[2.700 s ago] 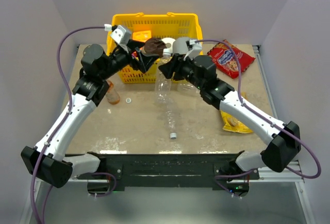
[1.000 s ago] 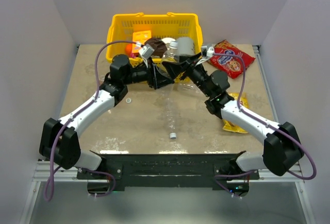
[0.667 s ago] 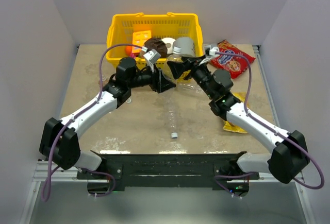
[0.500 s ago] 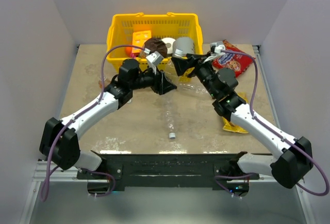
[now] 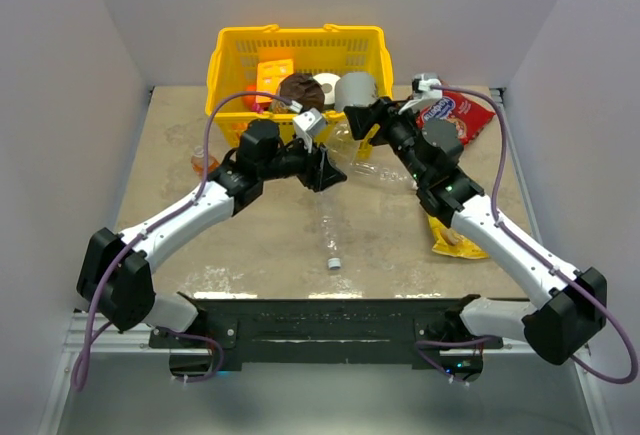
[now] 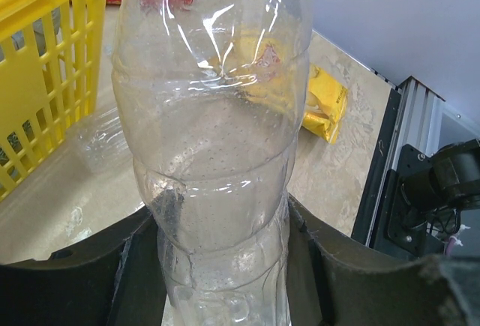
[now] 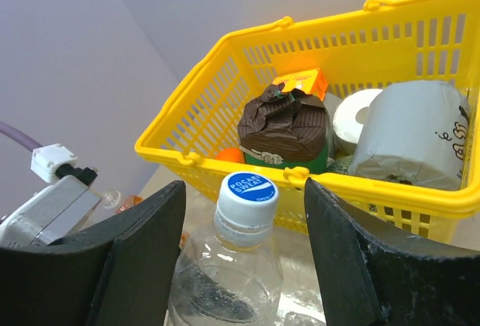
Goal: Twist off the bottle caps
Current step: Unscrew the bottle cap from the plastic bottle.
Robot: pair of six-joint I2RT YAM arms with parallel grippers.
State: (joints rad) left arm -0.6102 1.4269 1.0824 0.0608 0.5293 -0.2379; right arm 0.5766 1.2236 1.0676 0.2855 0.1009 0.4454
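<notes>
The left gripper point(image 6: 223, 225) is clamped on the lower body of a clear bottle point(image 6: 214, 116), whose walls are pressed from both sides by the dark fingers point(image 6: 127, 266). In the left wrist view the bottle's neck is cut off by the top edge and its base by the bottom edge. The right gripper point(image 7: 245, 198) is held with its jaws apart, one on each side of the blue-faced cap point(image 7: 250, 186). A gap is seen on both sides, so the cap is not touched. From overhead the bottle is hard to make out between the two grippers. Its long axis appears to run from 7 to 1 o'clock, with the capped end at 1 o'clock, just in front of the yellow basket point(image 7: 397, 191). In the left wrist view the axis is set from 6 to 12 o'clock. A second clear bottle point(image 5: 326, 217) is laid flat on the table point(image 5: 250, 245) at 6 o'clock of the left gripper, its axis running 12 to 6, with a whitish cap point(image 5: 335, 263) at the 6 o'clock end. An orange bottle point(image 5: 203, 163) is partly hidden by the left arm, at 9 o'clock. In the basket are kept a brown packet point(image 7: 283, 127), an orange box point(image 7: 300, 82), a white roll point(image 7: 354, 120) and a grey roll point(image 7: 409, 135).
</notes>
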